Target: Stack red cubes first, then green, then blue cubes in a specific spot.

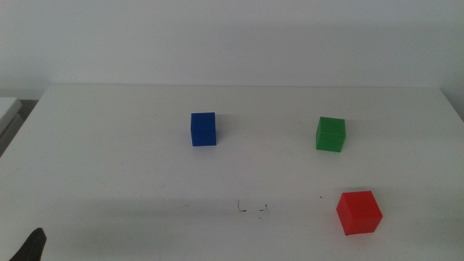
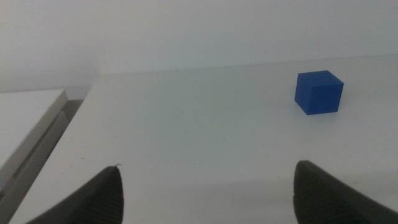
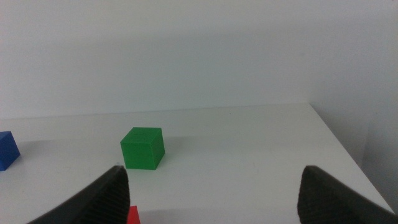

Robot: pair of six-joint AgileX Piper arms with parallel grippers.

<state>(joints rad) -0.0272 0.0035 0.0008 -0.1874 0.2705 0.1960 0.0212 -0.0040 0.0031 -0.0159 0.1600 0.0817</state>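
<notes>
Three cubes stand apart on the white table. The blue cube (image 1: 204, 129) is at the middle back, the green cube (image 1: 330, 134) at the right back, and the red cube (image 1: 359, 212) near the front right. The specific spot (image 1: 251, 209), a few thin black marks, lies bare at the front middle, left of the red cube. My left gripper (image 2: 208, 168) is open and empty, low at the front left corner (image 1: 32, 246), with the blue cube (image 2: 319, 92) far ahead. My right gripper (image 3: 212, 169) is open and empty; the green cube (image 3: 143, 148) lies ahead and a sliver of the red cube (image 3: 133, 216) just before its jaws.
The table's left edge (image 2: 81, 118) drops to a lower white ledge (image 2: 25, 118). Its right edge (image 3: 339, 140) runs close beside the right gripper. A white wall stands behind the table. The blue cube (image 3: 6, 150) shows at the edge of the right wrist view.
</notes>
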